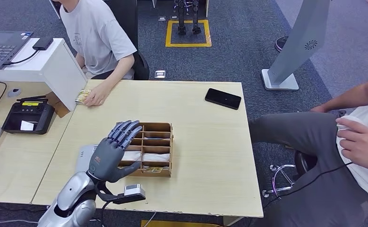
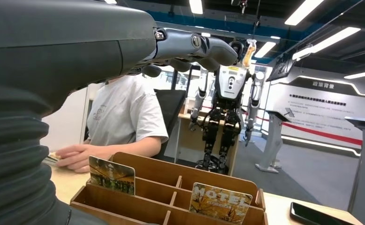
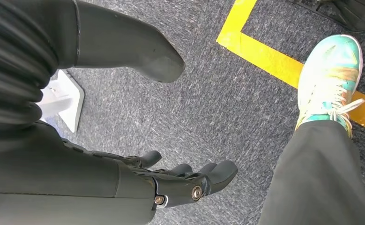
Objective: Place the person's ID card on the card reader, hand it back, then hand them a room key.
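My left hand (image 1: 116, 147) hovers open, fingers stretched out, over the left side of a wooden compartment box (image 1: 157, 126) on the light table (image 1: 210, 156). In the left wrist view the hand (image 2: 189, 47) is above the box (image 2: 171, 176), where two key cards (image 2: 111, 174) (image 2: 220, 201) stand upright. A person in a grey T-shirt (image 1: 94, 33) sits at the far side, one hand (image 1: 96, 97) resting on a yellowish card (image 1: 81, 96) at the table's edge. A flat grey device (image 1: 83, 156) lies beside the box, partly hidden by my arm. My right hand (image 3: 171, 183) hangs open above the carpet.
A black phone (image 1: 223, 98) lies at the table's far right. A black console (image 1: 28, 118) sits on the adjoining left desk, in front of a white stand (image 1: 54, 66) with a laptop (image 1: 2, 45). A second person (image 1: 352, 137) sits close at the right; their shoe (image 3: 330, 79) is near my right hand.
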Available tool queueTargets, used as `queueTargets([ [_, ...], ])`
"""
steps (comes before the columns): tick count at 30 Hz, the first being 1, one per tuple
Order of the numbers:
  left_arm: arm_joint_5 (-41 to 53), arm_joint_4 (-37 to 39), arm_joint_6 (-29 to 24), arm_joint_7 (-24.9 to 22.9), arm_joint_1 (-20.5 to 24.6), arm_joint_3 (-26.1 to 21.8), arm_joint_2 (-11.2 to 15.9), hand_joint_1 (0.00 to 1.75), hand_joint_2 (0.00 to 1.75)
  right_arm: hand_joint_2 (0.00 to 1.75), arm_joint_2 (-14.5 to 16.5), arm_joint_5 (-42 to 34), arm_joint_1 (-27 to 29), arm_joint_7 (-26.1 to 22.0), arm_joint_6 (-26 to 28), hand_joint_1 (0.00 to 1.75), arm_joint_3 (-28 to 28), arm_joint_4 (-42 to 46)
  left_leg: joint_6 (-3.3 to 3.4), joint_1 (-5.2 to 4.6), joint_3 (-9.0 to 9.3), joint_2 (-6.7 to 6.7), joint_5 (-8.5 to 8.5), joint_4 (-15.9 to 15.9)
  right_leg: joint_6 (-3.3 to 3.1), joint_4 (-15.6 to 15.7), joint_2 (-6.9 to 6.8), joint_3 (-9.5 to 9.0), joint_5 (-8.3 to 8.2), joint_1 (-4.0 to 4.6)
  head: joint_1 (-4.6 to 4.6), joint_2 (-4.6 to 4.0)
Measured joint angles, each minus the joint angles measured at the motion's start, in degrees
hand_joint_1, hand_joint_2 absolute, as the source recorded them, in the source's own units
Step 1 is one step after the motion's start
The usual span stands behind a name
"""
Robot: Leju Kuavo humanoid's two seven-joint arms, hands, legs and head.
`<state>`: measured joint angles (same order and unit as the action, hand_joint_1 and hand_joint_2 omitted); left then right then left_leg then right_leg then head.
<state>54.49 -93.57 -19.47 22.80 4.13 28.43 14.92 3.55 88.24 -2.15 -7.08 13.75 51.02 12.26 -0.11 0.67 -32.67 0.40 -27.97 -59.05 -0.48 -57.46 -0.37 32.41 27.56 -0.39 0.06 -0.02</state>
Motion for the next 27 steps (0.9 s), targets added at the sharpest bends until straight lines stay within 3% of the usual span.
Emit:
queueTargets([
  [5,1.09,0.01,-0.41,-0.5,0.07,0.48,0.31,0.0,1.75,1.75,-0.04,0.0,0.0,-0.04,0.02,0.0,-0.01,0.0,0.0,-0.02,0.0,0.0,0.0,0.0,0.0,0.0,0.0,0.0,0.0,-0.01,0.0,0.0],
  [16,6.6,3.25,-4.47,-7.88,2.44,1.3,0.02,0.0,1.75,1.75,-0.05,0.04,-0.17,-0.76,0.42,0.0,-0.01,0.0,0.0,-0.01,0.0,-0.01,0.0,0.0,0.0,0.0,-0.01,-0.01,-0.01,-0.01,-0.01,0.0],
  [27,12.61,8.67,-7.64,-12.15,3.0,-0.82,-0.71,0.0,1.75,1.75,-0.05,0.04,-0.15,-0.45,0.46,0.0,-0.01,0.0,0.0,-0.01,-0.01,-0.01,0.0,0.0,0.01,0.0,-0.01,0.0,0.0,0.0,0.0,0.0],
])
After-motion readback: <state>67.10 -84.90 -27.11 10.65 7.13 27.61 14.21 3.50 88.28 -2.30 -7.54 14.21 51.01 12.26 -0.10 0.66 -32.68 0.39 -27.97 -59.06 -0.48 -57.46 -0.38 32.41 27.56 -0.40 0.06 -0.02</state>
